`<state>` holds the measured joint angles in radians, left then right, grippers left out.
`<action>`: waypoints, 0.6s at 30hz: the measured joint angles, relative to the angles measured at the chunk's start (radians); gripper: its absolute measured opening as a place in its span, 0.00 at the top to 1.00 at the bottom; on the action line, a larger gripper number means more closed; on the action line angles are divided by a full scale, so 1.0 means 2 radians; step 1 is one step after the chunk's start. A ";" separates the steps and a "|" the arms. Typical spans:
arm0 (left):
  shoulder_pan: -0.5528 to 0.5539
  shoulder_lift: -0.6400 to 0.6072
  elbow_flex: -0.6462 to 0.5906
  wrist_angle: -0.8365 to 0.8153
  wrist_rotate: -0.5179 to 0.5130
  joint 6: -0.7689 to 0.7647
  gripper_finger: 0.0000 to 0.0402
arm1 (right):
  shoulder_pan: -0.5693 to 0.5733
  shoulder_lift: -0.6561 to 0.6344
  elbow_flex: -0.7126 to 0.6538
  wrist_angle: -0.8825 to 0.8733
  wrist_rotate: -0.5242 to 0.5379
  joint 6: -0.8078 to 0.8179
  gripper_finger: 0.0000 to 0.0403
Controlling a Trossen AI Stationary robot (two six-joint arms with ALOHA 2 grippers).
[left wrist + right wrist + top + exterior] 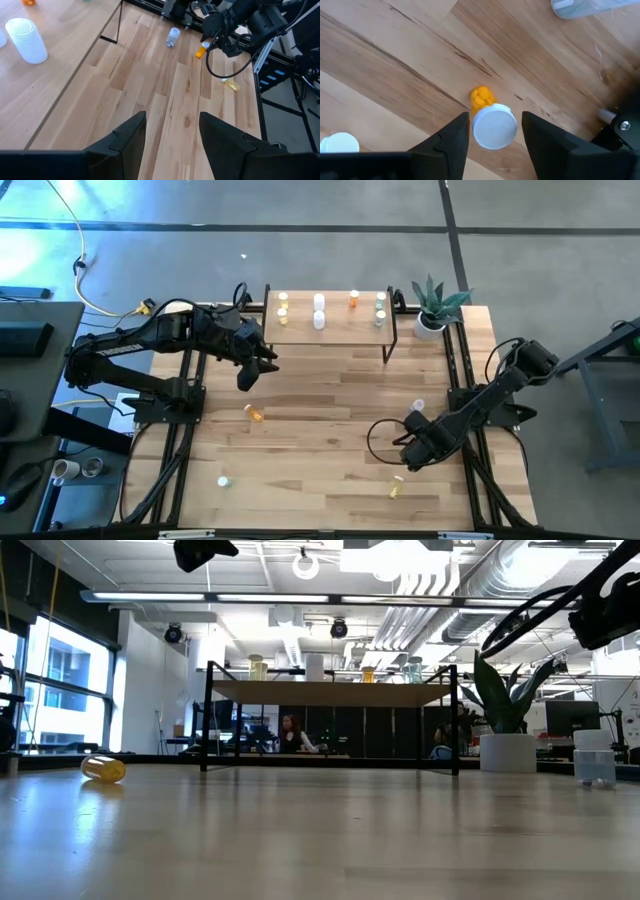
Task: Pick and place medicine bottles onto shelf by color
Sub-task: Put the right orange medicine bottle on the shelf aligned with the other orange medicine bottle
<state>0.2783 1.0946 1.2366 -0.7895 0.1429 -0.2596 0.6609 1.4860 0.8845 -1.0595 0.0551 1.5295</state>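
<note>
While the left arm hangs over the left half of the tabletop [330, 390], the left gripper [247, 377] hovers above the wood with its two dark fingers [122, 142] spread apart and nothing between them. Below and just beside this gripper an orange bottle [256, 413] lies on its side on the boards; the low view shows it lying flat at the left. Farther toward the near edge from the left gripper, a small pale bottle [223, 480] stands alone.

Beyond the left gripper, at the back of the tabletop, stands the shelf [330, 328], a light-wood board on thin black legs. On it are several bottles in groups: yellow ones [283, 306] at its left end, white ones [319, 311] next, one orange [353, 300], then pale clear ones [380, 310] at its right end. A potted plant [432, 308] stands just beside the right end of the shelf.

On the right side, the right gripper [412, 452] is low over the tabletop. Its fingers [447, 142] are open and stand on either side of an orange bottle with a white cap [490, 120], which lies between them; I cannot tell if the fingers touch it. A clear bottle [418, 408] stands near this gripper, toward the shelf, and a small yellow bottle [396, 489] lies close on its other side, toward the near edge.
</note>
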 joint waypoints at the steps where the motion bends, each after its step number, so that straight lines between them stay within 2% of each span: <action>1: 0.000 0.000 0.000 0.000 0.000 0.000 0.56 | 0.000 0.000 0.000 0.000 0.000 0.000 0.59; 8: 0.000 0.000 0.000 0.000 0.000 0.000 0.56 | 0.000 0.000 0.000 0.000 -0.002 0.000 0.70; 12: 0.000 0.000 0.000 0.000 0.000 0.000 0.56 | 0.000 0.000 0.000 0.001 -0.008 -0.001 0.71; 18: 0.000 0.000 0.000 0.000 0.000 -0.001 0.56 | -0.012 -0.001 0.003 0.004 -0.045 -0.014 0.71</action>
<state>0.2790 1.0946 1.2366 -0.7895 0.1429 -0.2607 0.6378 1.4841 0.8899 -1.0517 -0.0350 1.5020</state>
